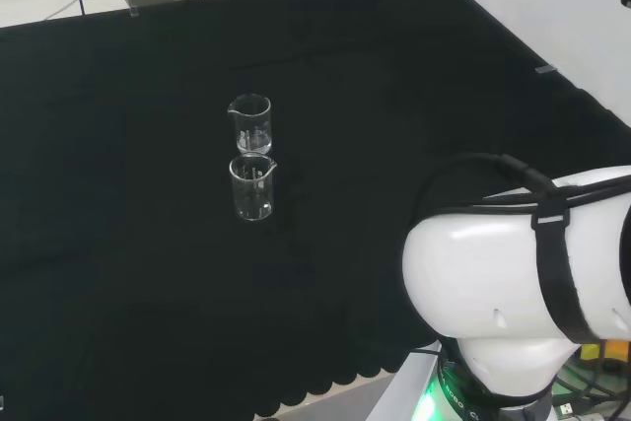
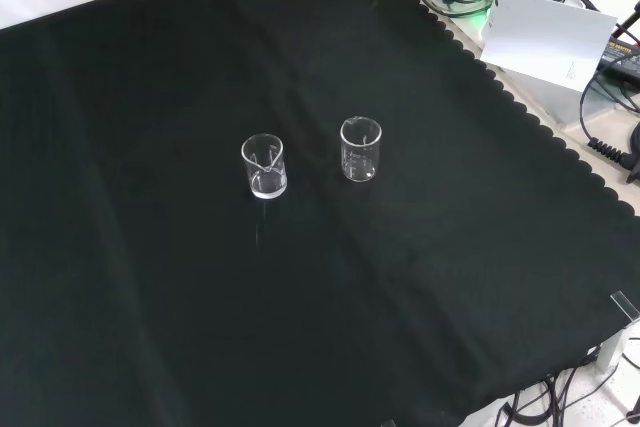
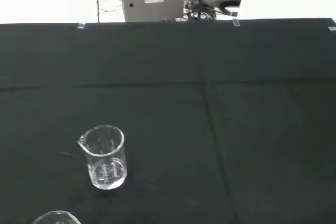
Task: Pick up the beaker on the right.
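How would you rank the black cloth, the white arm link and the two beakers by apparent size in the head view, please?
1. Black cloth.
2. White arm link, enlarged by nearness.
3. Nearer beaker and farther beaker: alike, unranked.

— Where does the arm sit in the head view?

— At the lower right: a big, rounded, glossy white arm link (image 1: 503, 268), with a black strap (image 1: 562, 263) wrapped over it and a black cable (image 1: 483, 167) arching along its top.

— And below that?

— The link stands on the arm's white base (image 1: 473, 382), where a green light glows.
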Controlling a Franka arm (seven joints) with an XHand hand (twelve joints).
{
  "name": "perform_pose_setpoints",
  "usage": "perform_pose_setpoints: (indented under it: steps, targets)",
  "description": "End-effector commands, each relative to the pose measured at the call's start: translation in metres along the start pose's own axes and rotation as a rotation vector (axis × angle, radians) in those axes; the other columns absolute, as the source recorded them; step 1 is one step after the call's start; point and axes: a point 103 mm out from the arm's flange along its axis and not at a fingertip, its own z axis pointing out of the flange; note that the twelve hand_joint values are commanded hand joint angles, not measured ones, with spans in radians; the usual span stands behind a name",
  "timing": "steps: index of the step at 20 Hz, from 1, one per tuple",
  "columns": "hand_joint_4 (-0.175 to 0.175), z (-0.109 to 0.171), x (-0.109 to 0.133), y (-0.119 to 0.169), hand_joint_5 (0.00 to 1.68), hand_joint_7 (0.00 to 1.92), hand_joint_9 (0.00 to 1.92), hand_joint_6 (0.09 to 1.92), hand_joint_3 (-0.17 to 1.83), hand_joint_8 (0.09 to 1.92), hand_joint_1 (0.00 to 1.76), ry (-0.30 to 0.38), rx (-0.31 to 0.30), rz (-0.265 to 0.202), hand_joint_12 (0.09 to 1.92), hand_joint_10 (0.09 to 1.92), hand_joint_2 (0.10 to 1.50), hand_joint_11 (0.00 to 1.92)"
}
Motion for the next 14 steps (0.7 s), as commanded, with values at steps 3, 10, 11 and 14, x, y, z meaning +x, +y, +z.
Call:
perform_pose_setpoints:
  steps: [3, 10, 11, 14]
  targets:
    - [-0.029, 0.042, -0.027, 0.033, 0.22, 0.13, 0.31, 0.09, 0.34, 0.09, 0.00, 0.031, 0.057, 0.070, 1.23, 0.09, 1.22, 0.00]
    - [-0.029, 0.087, -0.033, 0.100, 0.23, 0.18, 0.38, 0.09, 0.29, 0.09, 0.19, 0.118, 0.078, 0.028, 1.26, 0.09, 1.15, 0.00]
    - [-0.029, 0.093, -0.033, 0.110, 0.24, 0.19, 0.39, 0.09, 0.28, 0.09, 0.23, 0.131, 0.083, 0.022, 1.27, 0.09, 1.13, 0.00]
    - [-0.029, 0.118, -0.030, 0.138, 0.24, 0.21, 0.41, 0.09, 0.26, 0.09, 0.30, 0.183, 0.107, 0.017, 1.29, 0.09, 1.10, 0.00]
